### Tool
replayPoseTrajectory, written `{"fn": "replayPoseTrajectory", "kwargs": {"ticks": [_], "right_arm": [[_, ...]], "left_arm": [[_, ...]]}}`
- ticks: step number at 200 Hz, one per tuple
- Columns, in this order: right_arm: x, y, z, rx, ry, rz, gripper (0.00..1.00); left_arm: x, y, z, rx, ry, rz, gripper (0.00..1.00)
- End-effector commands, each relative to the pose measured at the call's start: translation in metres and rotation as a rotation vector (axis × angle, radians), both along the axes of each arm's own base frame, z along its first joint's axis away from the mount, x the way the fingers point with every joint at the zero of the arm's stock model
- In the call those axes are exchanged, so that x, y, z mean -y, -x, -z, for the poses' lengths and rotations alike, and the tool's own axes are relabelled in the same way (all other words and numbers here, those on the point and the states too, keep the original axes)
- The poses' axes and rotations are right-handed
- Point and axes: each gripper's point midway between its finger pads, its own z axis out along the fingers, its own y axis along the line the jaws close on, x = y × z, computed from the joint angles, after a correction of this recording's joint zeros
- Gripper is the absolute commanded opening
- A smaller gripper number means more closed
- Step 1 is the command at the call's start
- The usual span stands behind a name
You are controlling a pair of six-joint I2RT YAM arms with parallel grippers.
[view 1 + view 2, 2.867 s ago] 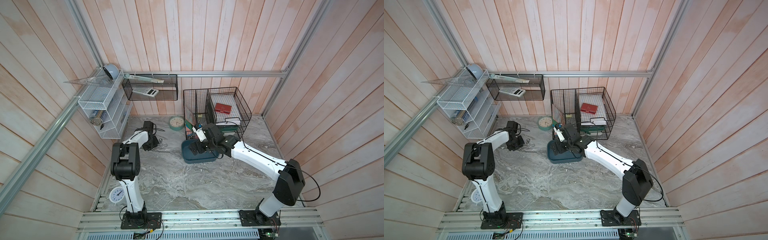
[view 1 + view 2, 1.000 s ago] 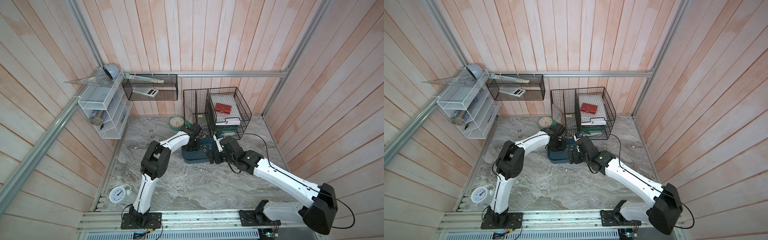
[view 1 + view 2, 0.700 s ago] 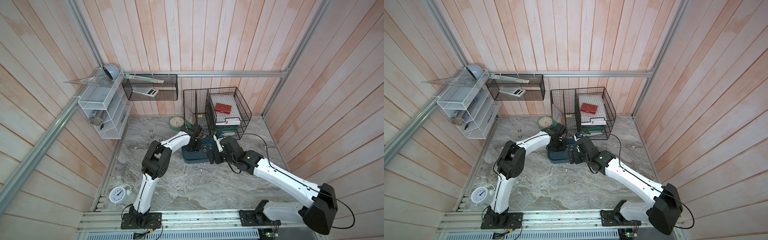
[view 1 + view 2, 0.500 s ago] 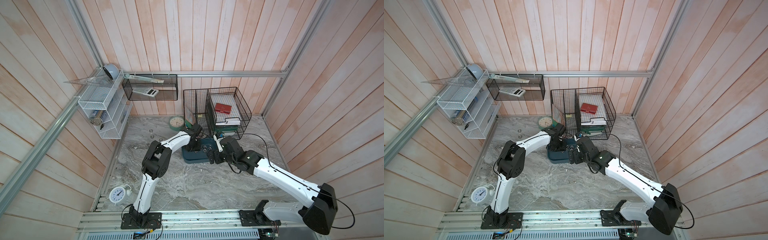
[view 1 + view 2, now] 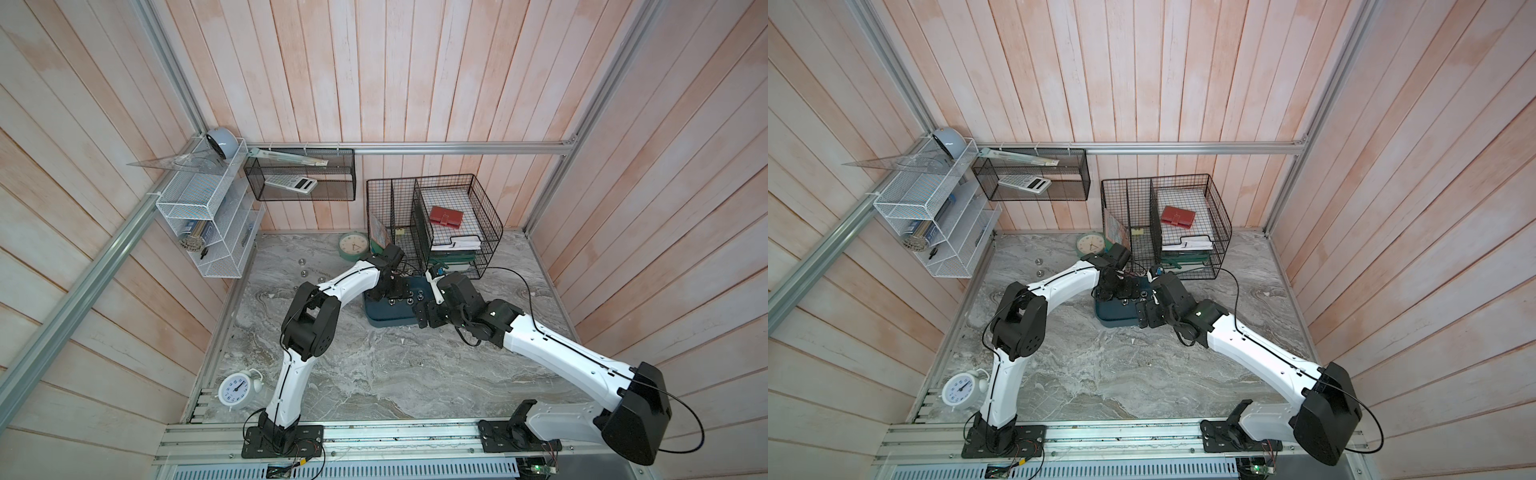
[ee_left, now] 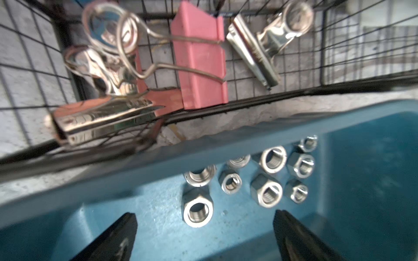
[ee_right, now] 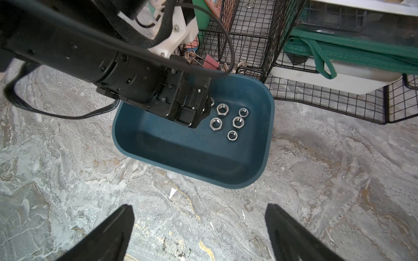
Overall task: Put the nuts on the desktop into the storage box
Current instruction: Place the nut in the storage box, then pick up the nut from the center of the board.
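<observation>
One grey marble-patterned tabletop carries everything. At its back stands a black wire-mesh file organiser. Just in front of that lies the dark teal storage box, with a narrow strip of tabletop showing between them.

The left tool hangs inside the box near its far wall and is released. Its two dark fingers stand wide apart, and a loose nut lies flat on the box floor between them, clear of both. The right tool hovers over bare tabletop just beside the box's near wall, likewise spread wide and empty.

On the organiser's mesh floor lie a pink binder clip and several silver clips.

Nine nuts show in the left wrist view, clustered on the box floor by the far wall, some touching. At least two more lie on the tabletop in both top views, well apart from the box on the robot's left, near the white wire shelf.
</observation>
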Motion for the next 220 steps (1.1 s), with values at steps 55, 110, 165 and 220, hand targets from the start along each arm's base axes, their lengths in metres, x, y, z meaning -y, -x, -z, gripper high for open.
{"fn": "replayPoseTrajectory", "kwargs": {"ticks": [55, 110, 165, 220], "right_arm": [[-0.036, -0.015, -0.025, 0.028, -0.074, -0.1, 0.98], [-0.09, -0.025, -0.03, 0.01, -0.111, -0.25, 0.98], [-0.139, -0.03, -0.029, -0.033, -0.14, -0.384, 0.98], [-0.163, -0.035, -0.03, -0.04, -0.142, -0.439, 0.98]], "left_arm": [[-0.034, -0.016, -0.09, 0.154, 0.049, -0.084, 1.0], [-0.111, -0.022, -0.103, 0.196, 0.032, -0.246, 1.0], [-0.197, -0.019, -0.09, 0.19, -0.039, -0.414, 1.0], [-0.267, -0.02, -0.066, 0.161, -0.061, -0.566, 1.0]]}}
